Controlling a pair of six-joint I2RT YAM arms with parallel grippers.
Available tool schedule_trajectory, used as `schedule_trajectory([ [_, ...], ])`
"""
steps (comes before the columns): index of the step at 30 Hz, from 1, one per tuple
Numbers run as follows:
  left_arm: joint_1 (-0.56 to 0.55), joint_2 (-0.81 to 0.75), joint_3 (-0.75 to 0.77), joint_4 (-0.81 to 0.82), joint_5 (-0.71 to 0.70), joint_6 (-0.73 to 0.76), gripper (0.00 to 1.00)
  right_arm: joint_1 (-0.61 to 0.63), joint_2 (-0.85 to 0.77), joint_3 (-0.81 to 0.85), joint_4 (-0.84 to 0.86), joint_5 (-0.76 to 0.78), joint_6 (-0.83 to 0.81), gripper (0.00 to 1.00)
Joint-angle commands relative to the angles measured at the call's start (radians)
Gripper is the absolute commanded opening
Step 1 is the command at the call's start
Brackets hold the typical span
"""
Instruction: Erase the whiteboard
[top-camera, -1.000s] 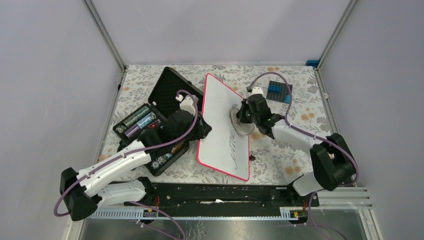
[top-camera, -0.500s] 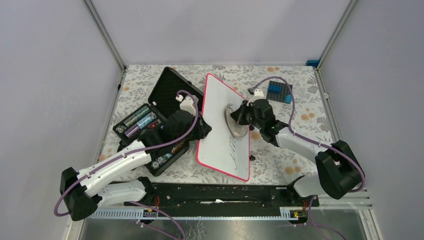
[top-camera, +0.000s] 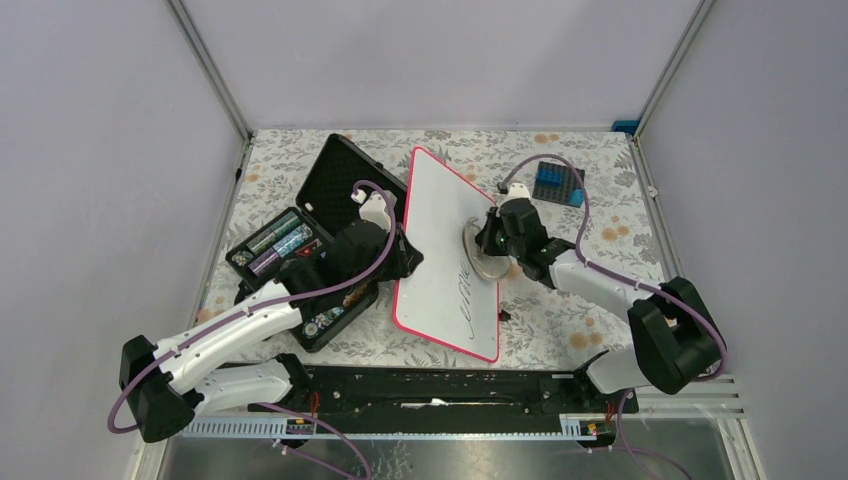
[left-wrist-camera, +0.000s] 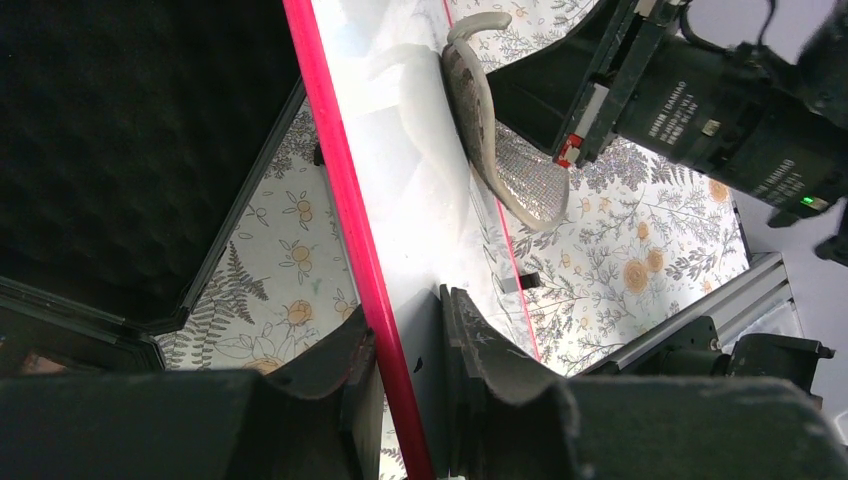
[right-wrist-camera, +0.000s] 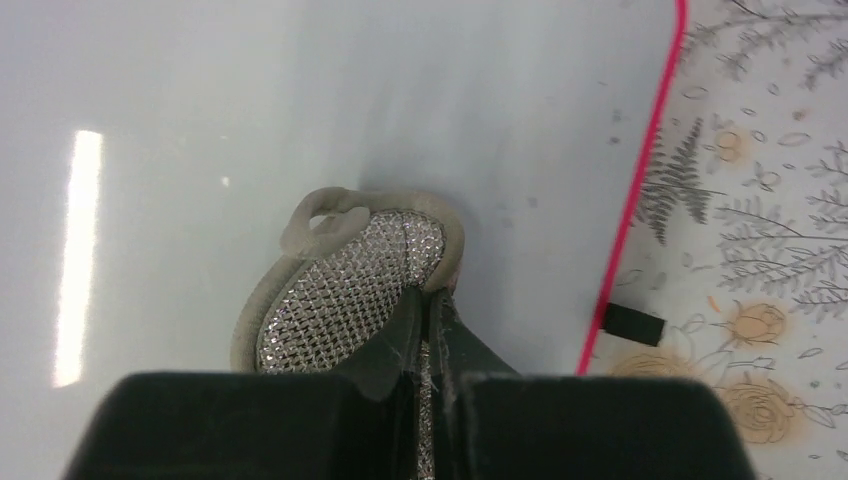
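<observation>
The whiteboard (top-camera: 440, 230), white with a red-pink rim, stands tilted on its long edge in the middle of the table. Black handwriting (top-camera: 462, 293) shows on its lower half. My left gripper (top-camera: 400, 262) is shut on the board's left rim; in the left wrist view (left-wrist-camera: 415, 400) the red rim (left-wrist-camera: 345, 190) runs between its jaws. My right gripper (top-camera: 487, 240) is shut on a round silver mesh scrub pad (top-camera: 476, 250) with a beige border, pressed flat against the board's right side. The pad also shows in the left wrist view (left-wrist-camera: 500, 150) and the right wrist view (right-wrist-camera: 350, 285).
An open black foam-lined case (top-camera: 310, 235) holding batteries lies left of the board, under my left arm. A blue block plate (top-camera: 558, 183) lies at the back right. A small black clip (right-wrist-camera: 632, 322) sits on the floral cloth (top-camera: 570, 320) beside the board's edge.
My right gripper has rubbed the pad over the board: left and up half a second ago, now back to the right and slightly down. The left gripper has not moved.
</observation>
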Motion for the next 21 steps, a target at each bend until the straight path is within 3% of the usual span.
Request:
schedule_trajectory([
  [1,-0.021,0.041,-0.016,-0.096,0.052,0.143,0.0,0.189,-0.069,0.137,-0.099,-0.123,0.024,0.0],
  [4,-0.02,0.051,-0.011,-0.095,0.056,0.139,0.0,0.206,-0.121,0.112,-0.003,-0.192,0.093,0.0],
  [9,-0.02,0.048,-0.009,-0.095,0.054,0.139,0.0,0.187,-0.141,0.005,0.003,-0.096,0.092,0.0],
  [16,-0.02,0.031,-0.02,-0.094,0.051,0.145,0.0,0.056,-0.119,-0.255,0.009,-0.052,0.1,0.0],
  [21,-0.02,0.032,-0.018,-0.094,0.057,0.154,0.0,-0.043,-0.141,-0.344,0.006,-0.139,0.11,0.0],
])
